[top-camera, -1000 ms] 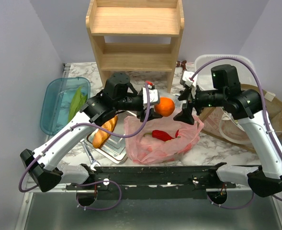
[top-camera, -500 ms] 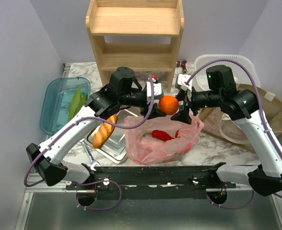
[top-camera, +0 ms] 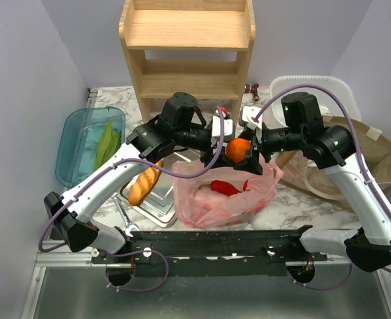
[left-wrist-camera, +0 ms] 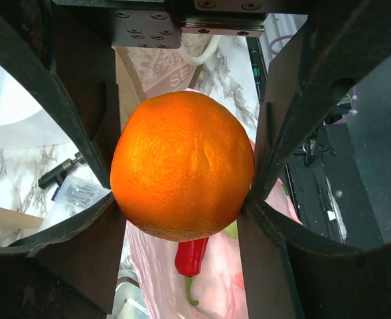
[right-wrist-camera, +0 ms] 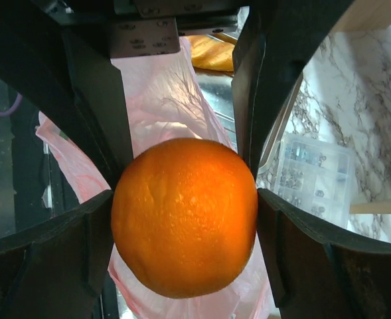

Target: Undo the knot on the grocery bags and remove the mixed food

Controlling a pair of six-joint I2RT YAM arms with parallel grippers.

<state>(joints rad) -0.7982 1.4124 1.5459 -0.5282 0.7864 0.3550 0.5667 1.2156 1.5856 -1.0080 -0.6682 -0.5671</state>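
An orange [top-camera: 237, 149] hangs above the far edge of the pink grocery bag [top-camera: 208, 199], with my left gripper [top-camera: 230, 147] shut on it. In the left wrist view the pads press both sides of the orange [left-wrist-camera: 182, 166]. My right gripper [top-camera: 245, 157] faces it from the right, open, its fingers close on either side of the orange [right-wrist-camera: 185, 216]. The bag lies open-mouthed and slack with a red pepper [top-camera: 225, 188] inside, also visible below the orange [left-wrist-camera: 192, 256]. No knot shows.
A bread loaf [top-camera: 145, 183] lies on the steel tray [top-camera: 156, 205] left of the bag, with a wrench [top-camera: 124, 216] beside it. A teal bin [top-camera: 72, 156] holding green leaves stands far left, a wooden shelf [top-camera: 188, 60] behind, and a white basket [top-camera: 314, 86] and brown paper bag [top-camera: 364, 156] at right.
My left arm has carried the orange to the right. My right gripper has come in from the right and now straddles the orange.
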